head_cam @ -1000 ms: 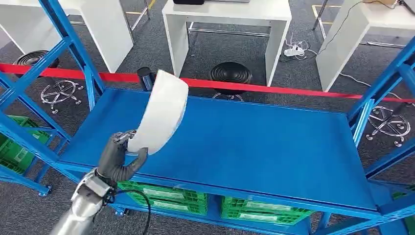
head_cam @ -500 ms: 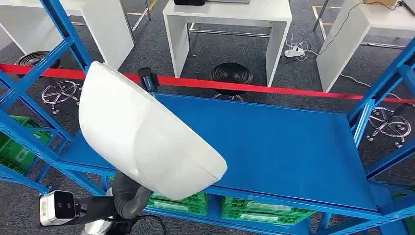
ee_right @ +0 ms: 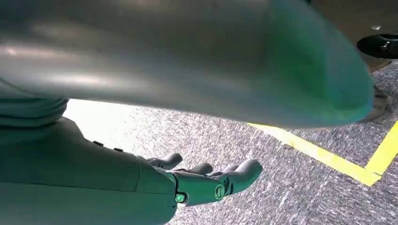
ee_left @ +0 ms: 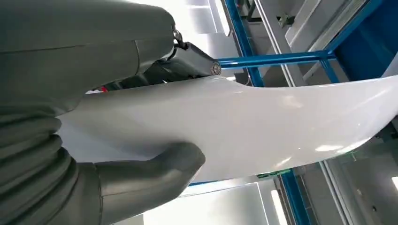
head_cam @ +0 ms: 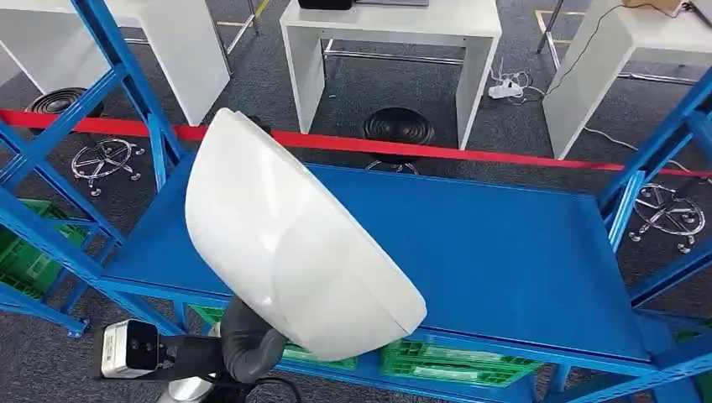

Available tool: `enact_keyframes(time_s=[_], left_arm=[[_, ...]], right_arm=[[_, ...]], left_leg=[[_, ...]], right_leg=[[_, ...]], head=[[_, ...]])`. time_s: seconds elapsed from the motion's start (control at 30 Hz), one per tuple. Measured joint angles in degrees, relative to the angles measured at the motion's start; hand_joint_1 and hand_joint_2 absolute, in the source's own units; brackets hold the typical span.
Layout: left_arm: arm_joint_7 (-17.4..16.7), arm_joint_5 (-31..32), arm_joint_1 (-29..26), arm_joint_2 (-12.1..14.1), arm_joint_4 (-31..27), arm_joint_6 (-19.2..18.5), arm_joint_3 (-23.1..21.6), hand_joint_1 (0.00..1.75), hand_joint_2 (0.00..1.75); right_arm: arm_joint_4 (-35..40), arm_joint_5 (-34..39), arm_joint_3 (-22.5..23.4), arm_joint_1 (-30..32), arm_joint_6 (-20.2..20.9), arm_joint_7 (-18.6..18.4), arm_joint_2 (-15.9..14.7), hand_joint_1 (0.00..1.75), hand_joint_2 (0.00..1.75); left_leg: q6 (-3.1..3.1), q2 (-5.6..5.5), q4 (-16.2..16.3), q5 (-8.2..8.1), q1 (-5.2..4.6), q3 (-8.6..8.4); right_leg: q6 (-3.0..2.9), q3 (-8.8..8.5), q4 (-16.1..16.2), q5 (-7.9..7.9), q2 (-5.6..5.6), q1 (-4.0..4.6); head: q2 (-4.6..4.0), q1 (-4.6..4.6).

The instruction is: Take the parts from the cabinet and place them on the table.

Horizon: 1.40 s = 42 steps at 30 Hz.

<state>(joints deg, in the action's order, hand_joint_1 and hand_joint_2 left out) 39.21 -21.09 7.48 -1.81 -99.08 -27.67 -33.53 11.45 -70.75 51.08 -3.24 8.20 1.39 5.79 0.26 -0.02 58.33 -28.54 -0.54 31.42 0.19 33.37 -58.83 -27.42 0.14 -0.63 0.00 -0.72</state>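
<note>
Grey carpet runs behind the blue rack point(head_cam: 504, 252), with white tables point(head_cam: 390, 25) along the top of the head frame and a red barrier strip point(head_cam: 504, 155) crossing the middle. My left hand point(head_cam: 243, 340), low and left of centre, is clamped on the bottom edge of a large white curved part point(head_cam: 285, 243), which rises over the rack's shelf and covers the centre-left of the frame. From the left wrist, the thumb point(ee_left: 150, 171) presses flat against the glossy shell. I judge it light and stiff but slick, and awkward held by one edge; a hold nearer the middle of the rim would steady it. My right hand point(ee_right: 206, 180) hangs over the carpet, fingers loosely apart, holding nothing.
</note>
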Motion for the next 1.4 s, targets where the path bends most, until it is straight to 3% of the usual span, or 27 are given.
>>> enact_keyframes(time_s=[0.1,0.13,0.17,0.27,0.3,0.37,0.43,0.47,0.5,0.57,0.63,0.7,0.77,0.8,0.83,0.87,0.93,0.97,1.0,1.07,1.13,1.17,1.2,1.27,1.3,1.37,1.4], left_arm=[[0.0,0.0,-0.2,0.2,0.0,0.1,-0.2,1.75,1.75],[0.0,0.0,-0.2,0.1,0.0,0.1,-0.2,1.75,1.75],[0.0,0.0,-0.2,0.1,0.0,0.1,-0.3,1.75,1.75],[-0.7,-0.3,-0.6,0.1,0.0,-0.1,-0.3,1.75,1.75],[-0.7,-0.4,-0.7,0.1,0.0,-0.3,-0.3,1.75,1.75],[-0.8,-0.5,-0.8,0.1,0.0,-0.6,-0.3,1.75,1.75],[-1.2,-1.0,-0.8,0.0,0.1,-1.0,-0.3,1.75,1.75],[-1.3,-1.2,-0.8,-0.2,0.1,-1.1,-0.3,1.75,1.75],[-1.5,-1.2,-0.7,-0.2,0.3,-1.2,-0.3,1.75,1.75],[-1.5,-1.3,-0.6,-0.3,0.5,-1.4,-0.3,1.75,1.75],[-1.6,-1.4,-0.6,-0.4,0.7,-1.4,-0.3,1.75,1.75],[-1.6,-1.4,-0.7,-0.3,0.9,-1.5,-0.4,1.75,1.75],[-1.6,-1.5,-0.8,-0.3,1.2,-1.7,-0.4,1.75,1.75],[-1.6,-1.5,-0.9,-0.3,1.3,-1.8,-0.4,1.75,1.75],[-1.6,-1.5,-1.0,-0.3,1.5,-2.0,-0.4,1.75,1.75],[-1.6,-1.6,-1.0,-0.3,1.7,-2.1,-0.4,1.75,1.75],[-1.6,-1.5,-1.0,-0.3,1.8,-2.2,-0.3,1.75,1.75],[-1.6,-1.5,-0.9,-0.3,1.8,-2.2,-0.3,1.75,1.75],[-1.7,-1.5,-1.0,-0.3,1.8,-2.2,-0.3,1.75,1.75],[-1.4,-1.1,-1.0,-0.2,1.9,-2.2,-0.2,1.75,1.75],[-1.2,-0.4,-1.0,-0.1,2.0,-2.2,-0.1,1.75,1.75],[-1.1,-0.3,-0.9,-0.1,2.1,-2.3,-0.1,1.75,1.75],[-1.0,0.0,-0.8,-0.1,2.2,-2.4,-0.1,1.75,1.75],[-1.0,0.5,-0.7,-0.1,2.5,-2.8,-0.1,1.75,1.75],[-1.1,0.6,-0.7,-0.1,2.7,-3.1,-0.1,1.75,1.75],[-1.2,0.9,-0.4,-0.1,3.1,-3.5,-0.1,1.75,1.75],[-1.4,1.2,-0.2,-0.1,3.3,-3.7,-0.1,1.75,1.75]], right_arm=[[0.0,0.5,0.1,0.0,0.0,0.6,0.0,0.0,0.0],[0.0,0.6,0.2,0.0,0.0,0.6,-0.2,0.0,0.0],[0.0,0.7,0.3,0.0,0.0,0.6,-0.2,0.0,0.0],[0.0,0.9,0.5,0.0,0.1,0.5,-0.3,0.0,0.0],[0.0,1.1,0.7,0.1,0.1,0.5,-0.3,0.0,0.0],[0.0,1.5,1.1,0.1,0.2,0.5,-0.3,0.0,0.0],[0.0,2.2,1.5,0.1,0.5,0.7,-0.4,0.0,0.0],[0.0,2.4,1.7,-0.1,0.8,0.8,-0.4,0.0,0.0],[0.0,2.5,1.9,0.0,1.0,1.0,-0.4,0.0,0.0],[0.0,2.6,2.3,-0.2,1.2,1.3,-0.5,0.0,0.0],[0.0,3.7,2.8,-0.2,1.6,2.4,-0.7,0.0,0.0],[0.0,4.5,3.2,-0.2,2.1,3.3,-0.9,0.0,0.0],[0.0,5.2,3.8,-0.2,2.6,4.4,-1.1,0.0,0.0],[0.0,5.6,4.1,-0.2,2.8,4.9,-1.2,0.0,0.0],[0.0,6.3,4.5,-0.2,3.3,5.8,-1.2,0.0,0.0],[0.0,6.8,4.8,-0.2,3.5,6.5,-1.4,0.0,0.0],[0.0,8.1,5.8,-0.2,4.4,8.2,-1.5,0.0,0.0],[0.0,8.4,6.1,-0.3,4.6,8.6,-1.5,0.0,0.0],[0.0,8.6,6.3,-0.1,4.8,8.9,-1.5,0.0,0.0],[0.0,9.1,7.1,-0.1,5.5,9.3,-1.8,0.0,0.0],[0.0,9.2,7.4,-0.1,6.4,9.7,-2.1,0.0,0.0],[0.0,9.4,7.7,0.0,6.6,9.7,-2.3,0.0,0.0],[0.0,9.5,7.9,0.0,6.9,9.6,-2.3,0.0,0.0],[0.0,10.1,8.5,-0.1,7.2,9.4,-2.3,0.0,0.0],[0.0,10.3,8.7,-0.1,7.4,9.3,-2.3,0.0,0.0],[0.0,10.4,9.1,0.0,7.8,9.2,-2.3,0.0,0.0],[0.0,10.3,9.3,0.0,8.0,9.2,-2.3,0.0,0.0]], left_leg=[[0.64,-0.03,-0.4,0.64,-0.06,-0.2],[0.88,0.21,-1.4,1.36,0.76,-0.61],[1.22,0.23,-1.8,1.64,0.78,-0.68],[1.33,0.42,-1.6,1.81,0.9,-0.11],[1.29,0.46,-1.4,1.83,0.94,0.15],[0.94,0.45,-0.9,1.81,1.3,0.6],[0.15,0.37,0.0,1.57,1.84,1.08],[-0.5,0.3,0.5,1.5,1.8,1.41],[-1.06,0.05,0.6,1.53,1.65,1.7],[-1.86,-0.06,0.8,1.8,1.47,1.85],[-2.75,-0.02,0.8,1.94,1.8,2.24],[-2.89,0.03,5.1,-2.54,1.83,4.02],[-3.03,0.02,14.2,-7.97,1.77,7.36],[-2.94,0.02,17.5,-9.37,1.74,8.3],[-2.72,0.02,18.2,-9.31,1.65,7.95],[-2.35,0.02,16.2,-8.04,1.49,6.2],[-1.04,0.01,6.2,-4.33,0.96,-0.56],[-0.22,0.03,1.1,-4.22,0.51,-3.99],[-0.23,0.17,0.7,-4.61,0.27,-4.32],[-0.02,0.12,0.1,-3.31,-0.21,-3.54],[1.02,0.17,-0.6,-1.86,-0.11,-3.06],[1.34,0.44,-1.0,-0.98,0.2,-2.47],[1.81,0.37,-1.2,-0.27,0.36,-1.74],[1.9,0.42,-1.1,1.13,0.37,-0.03],[1.84,0.5,-1.0,1.81,0.37,0.94],[1.58,0.64,-0.8,3.02,0.47,2.61],[1.35,0.67,-0.5,3.56,0.59,3.53]], right_leg=[[0.68,-0.28,0.4,0.5,0.01,-0.1],[0.76,-0.25,0.1,0.02,0.05,-0.15],[0.93,0.34,-1.3,-1.49,0.04,0.16],[1.79,5.84,-13.8,-7.99,0.05,-0.36],[2.04,7.11,-16.6,-8.55,0.04,-0.49],[2.52,5.46,-13.8,-5.61,0.01,-0.9],[3.29,-0.39,-3.2,-1.07,-0.16,-1.51],[3.36,-1.71,-0.7,-2.6,0.01,-1.44],[2.28,-1.12,-1.8,-0.99,0.71,-0.93],[0.95,-0.7,-1.6,-1.76,0.72,-0.98],[-0.45,-0.02,-1.3,-1.01,0.45,-1.1],[-1.18,0.83,-1.3,-0.29,0.3,-0.98],[-1.49,1.99,-1.3,0.55,0.15,-0.63],[-1.59,2.6,-1.3,0.97,0.09,-0.39],[-1.63,3.19,-1.4,1.45,0.06,-0.18],[-1.63,3.79,-1.4,1.94,0.06,0.02],[-1.58,4.85,-1.3,2.94,0.12,0.43],[-1.51,5.09,-1.4,3.4,0.13,0.31],[-1.0,5.08,-1.1,3.91,0.17,0.45],[-0.23,4.98,-1.0,4.64,0.01,-0.03],[0.68,5.13,-0.2,5.75,0.01,0.14],[0.76,5.53,-0.8,4.45,0.12,-0.13],[0.89,6.26,-2.8,1.16,0.08,-0.08],[1.47,8.26,-11.0,-5.93,0.08,-0.25],[1.71,8.97,-15.0,-7.66,0.08,-0.26],[2.02,7.63,-16.8,-6.13,0.07,-0.38],[2.13,5.14,-14.3,-4.01,0.05,-0.46]], head=[[0.0,-0.02],[0.0,-0.07],[0.0,0.15],[0.0,0.61],[0.0,0.63],[0.0,0.68],[0.0,0.68],[0.0,0.83],[0.0,1.05],[0.0,0.87],[0.0,0.74],[0.0,0.44],[0.0,-0.04],[0.0,-0.07],[0.0,-0.11],[0.0,-0.13],[0.0,-0.24],[0.0,-0.24],[0.0,0.0],[0.0,-0.37],[0.0,-0.37],[0.0,-0.39],[0.0,-0.04],[0.0,0.33],[0.0,0.35],[0.0,0.42],[0.0,0.44]])
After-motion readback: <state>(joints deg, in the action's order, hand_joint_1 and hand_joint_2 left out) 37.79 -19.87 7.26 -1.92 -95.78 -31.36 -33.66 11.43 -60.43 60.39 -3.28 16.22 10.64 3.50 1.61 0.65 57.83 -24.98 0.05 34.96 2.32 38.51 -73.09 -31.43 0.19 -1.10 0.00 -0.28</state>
